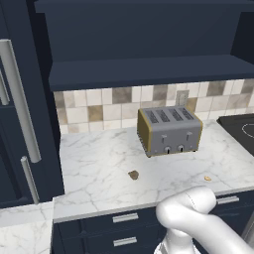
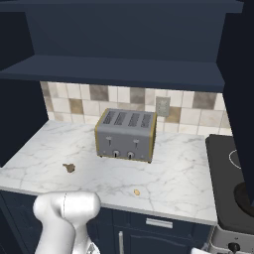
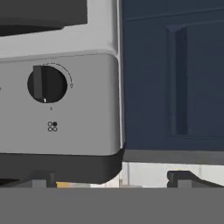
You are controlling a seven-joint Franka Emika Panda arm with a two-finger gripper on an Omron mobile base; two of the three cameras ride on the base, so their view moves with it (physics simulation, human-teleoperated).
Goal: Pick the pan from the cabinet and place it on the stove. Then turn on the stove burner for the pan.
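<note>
My gripper (image 3: 113, 179) is open, its two dark fingertips (image 3: 43, 180) wide apart and holding nothing. It faces the stove's grey front panel (image 3: 83, 131), just above a black round knob (image 3: 47, 84), without touching it. The stove's glossy black cooktop (image 1: 238, 126) lies at the counter's right end (image 2: 221, 168). At the right edge, a black round rim (image 2: 245, 196) that looks like the pan rests on the cooktop, mostly cut off. The navy cabinet (image 1: 144, 72) hangs above the counter with its shelf (image 2: 114, 69) exposed.
A silver four-slot toaster (image 1: 170, 130) stands at the back of the marble counter (image 2: 49, 149). A brown crumb (image 1: 133, 174) and a small pale one (image 2: 136, 192) lie on it. Navy drawers (image 1: 124, 218) sit below. A navy panel (image 3: 175, 78) adjoins the stove.
</note>
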